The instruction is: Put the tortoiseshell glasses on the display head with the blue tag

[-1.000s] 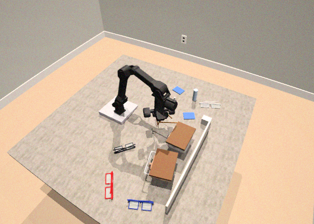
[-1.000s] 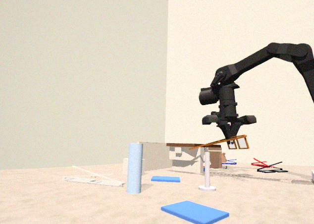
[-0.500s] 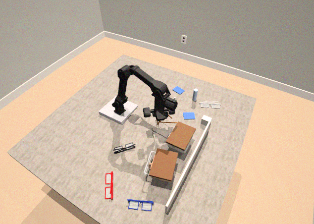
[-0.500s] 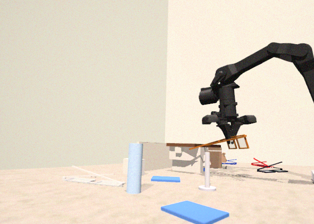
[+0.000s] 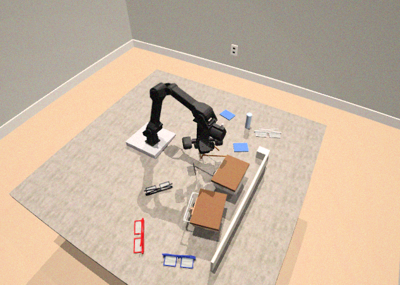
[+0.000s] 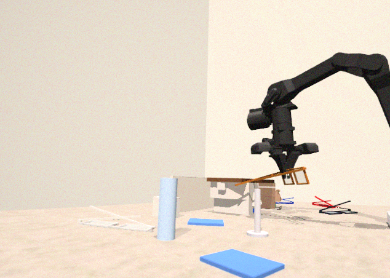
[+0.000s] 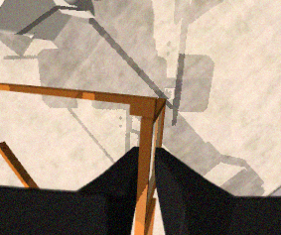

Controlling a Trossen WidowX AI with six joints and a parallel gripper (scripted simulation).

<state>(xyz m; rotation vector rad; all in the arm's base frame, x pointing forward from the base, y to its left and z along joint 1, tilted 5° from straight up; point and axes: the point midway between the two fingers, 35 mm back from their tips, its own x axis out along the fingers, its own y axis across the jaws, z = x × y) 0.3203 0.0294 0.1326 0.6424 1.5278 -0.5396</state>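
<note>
My gripper [image 6: 286, 174] [image 7: 147, 154] is shut on the front frame of the tortoiseshell glasses [image 5: 214, 156] [image 6: 267, 176] [image 7: 82, 94], holding them in the air. In the exterior view the glasses are tilted, with the temples sloping down away from the lenses. In the top view one temple reaches toward the nearer display head [image 5: 230, 173] [image 6: 229, 206], whose top is brown. The other display head [image 5: 209, 209] has white-framed glasses [image 5: 185, 213] at its front. I cannot tell which head bears the blue tag. The fingertips are hidden in the top view.
A long low wall [image 5: 240, 207] runs behind the heads. A white post [image 6: 257, 210], a light blue cylinder [image 5: 248, 120] [image 6: 167, 208], blue pads [image 5: 241, 147] [image 5: 227, 114] and white glasses [image 6: 116, 226] stand or lie beyond. Black [image 5: 158, 188], red [image 5: 142, 235] and blue glasses [image 5: 178, 256] lie elsewhere.
</note>
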